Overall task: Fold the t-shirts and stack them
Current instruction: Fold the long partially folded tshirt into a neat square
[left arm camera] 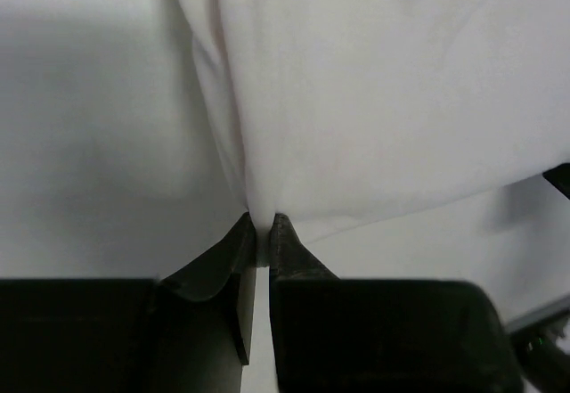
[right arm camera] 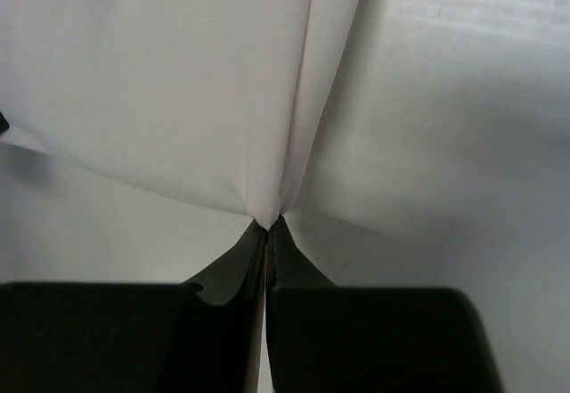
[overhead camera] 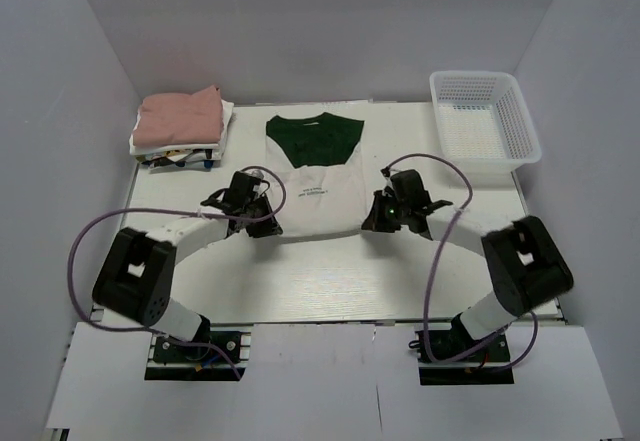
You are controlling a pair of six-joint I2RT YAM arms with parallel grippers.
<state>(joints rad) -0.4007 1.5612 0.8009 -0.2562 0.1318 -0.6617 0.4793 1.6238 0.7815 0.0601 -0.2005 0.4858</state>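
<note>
A cream-white t-shirt [overhead camera: 318, 199] with a dark green upper part and a small dark print lies flat mid-table, hem toward the arms. My left gripper [overhead camera: 268, 223] is at the shirt's near left corner. In the left wrist view its jaws [left arm camera: 263, 224] are shut on a pinched fold of the white cloth [left arm camera: 374, 99]. My right gripper [overhead camera: 372, 219] is at the near right corner. The right wrist view shows that gripper [right arm camera: 269, 224] shut on a peak of cloth [right arm camera: 178, 81]. Folded t-shirts [overhead camera: 180, 121], dusty pink on top of white, are stacked at the back left.
A white plastic mesh basket [overhead camera: 485, 116] stands at the back right corner of the table. White walls enclose the table on three sides. Purple cables loop from each arm above the table [overhead camera: 320, 281].
</note>
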